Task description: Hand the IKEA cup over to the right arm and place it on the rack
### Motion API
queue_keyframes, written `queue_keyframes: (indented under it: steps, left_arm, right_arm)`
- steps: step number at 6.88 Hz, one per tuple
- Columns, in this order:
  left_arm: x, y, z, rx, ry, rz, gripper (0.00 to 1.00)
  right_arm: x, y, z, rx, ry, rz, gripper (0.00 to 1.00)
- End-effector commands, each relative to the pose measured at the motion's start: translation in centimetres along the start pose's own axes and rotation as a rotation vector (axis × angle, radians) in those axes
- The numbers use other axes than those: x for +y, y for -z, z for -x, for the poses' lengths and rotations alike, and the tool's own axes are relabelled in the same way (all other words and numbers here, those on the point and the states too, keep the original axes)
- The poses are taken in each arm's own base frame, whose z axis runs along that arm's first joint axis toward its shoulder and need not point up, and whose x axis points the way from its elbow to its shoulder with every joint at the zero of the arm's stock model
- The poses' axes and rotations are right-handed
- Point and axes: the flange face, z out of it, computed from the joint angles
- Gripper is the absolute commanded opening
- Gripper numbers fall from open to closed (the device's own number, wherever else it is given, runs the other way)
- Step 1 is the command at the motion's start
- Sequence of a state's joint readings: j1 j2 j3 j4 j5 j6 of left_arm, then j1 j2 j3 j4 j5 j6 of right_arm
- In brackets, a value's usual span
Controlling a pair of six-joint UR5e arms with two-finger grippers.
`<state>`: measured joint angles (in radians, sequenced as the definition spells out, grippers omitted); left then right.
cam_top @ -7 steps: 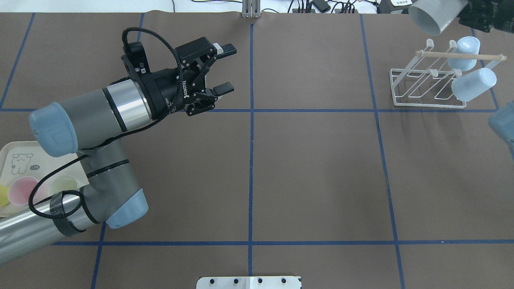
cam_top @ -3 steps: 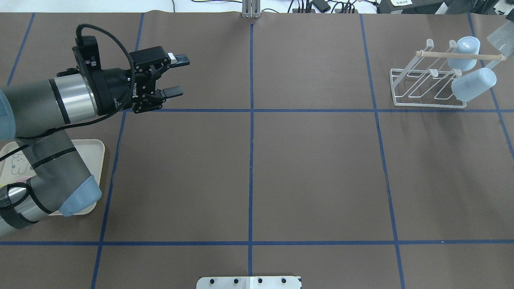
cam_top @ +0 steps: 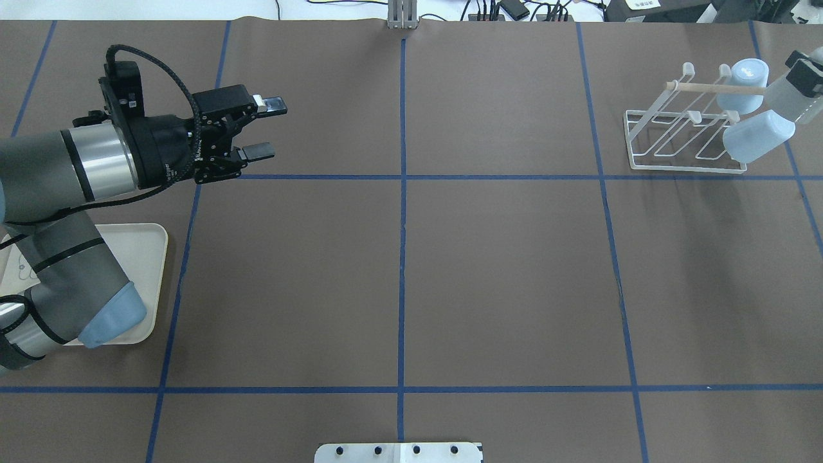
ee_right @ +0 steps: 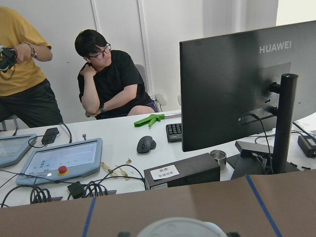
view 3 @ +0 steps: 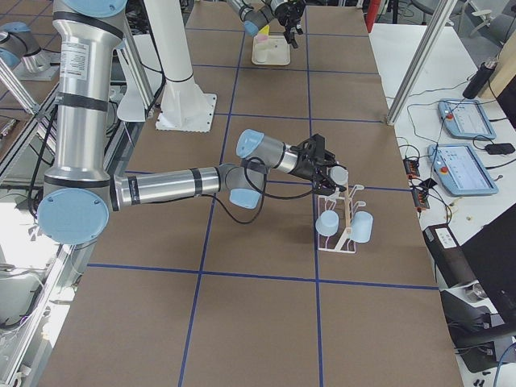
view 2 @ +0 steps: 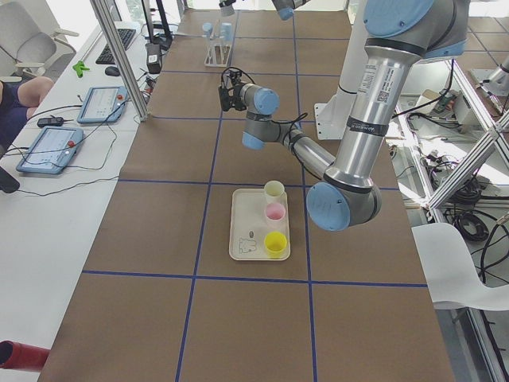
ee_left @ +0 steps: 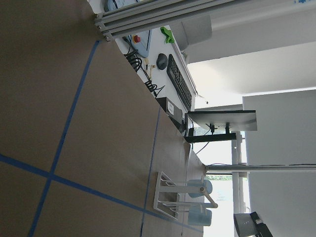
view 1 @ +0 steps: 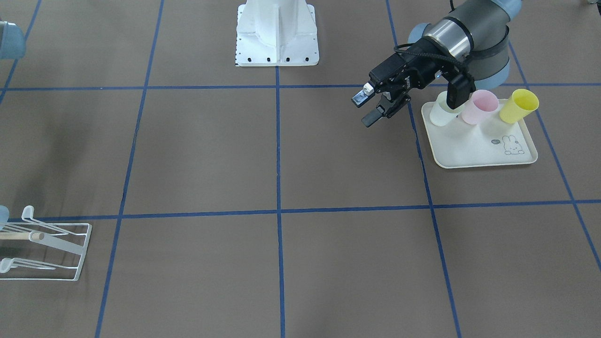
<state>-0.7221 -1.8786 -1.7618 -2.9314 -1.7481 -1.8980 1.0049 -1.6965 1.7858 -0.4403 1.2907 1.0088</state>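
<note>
Though spread wide and empty, left fingers: drawn back a little farther toward tray.
Right fingers: clamped on pale cup, newly in view just beside rack.
Left arm: forearm level above bench, fingers pointing toward bench centre.

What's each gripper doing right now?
Left gripper: open, empty.
Right gripper: closed on a pale cup, by the rack.
</note>
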Motion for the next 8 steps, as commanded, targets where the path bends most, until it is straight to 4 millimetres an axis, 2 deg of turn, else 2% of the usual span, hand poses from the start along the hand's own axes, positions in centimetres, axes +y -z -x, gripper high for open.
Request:
queue_keyframes:
  steps: [1, 2, 4, 6, 8]
  left_arm:
    - [-0.1, 0.1, 0.1, -0.003, -0.003, -0.001, 1.0]
    - [-0.1, 0.1, 0.1, -0.003, -0.003, -0.001, 1.0]
    - [0.1, 0.0, 0.2, -0.004, -0.002, 0.002, 1.0]
    - [0.2, -0.2, 0.4, -0.007, 0.0, 0.002, 1.0]
    - [0.3, -0.2, 0.4, -0.007, 0.002, 0.002, 1.0]
  right_arm:
    - [3.8, -0.6, 2.0, 0.029, 0.061, 0.013, 0.0]
    - [5.1, -1.1, 2.4, 0.049, 0.113, 0.0, 0.0]
    - [5.5, -1.8, 2.1, 0.064, 0.158, -0.002, 0.0]
    - [5.6, -3.5, 3.5, 0.056, 0.186, -0.011, 0.0]
    - [6.0, -4.5, 3.6, 0.063, 0.191, -0.007, 0.0]
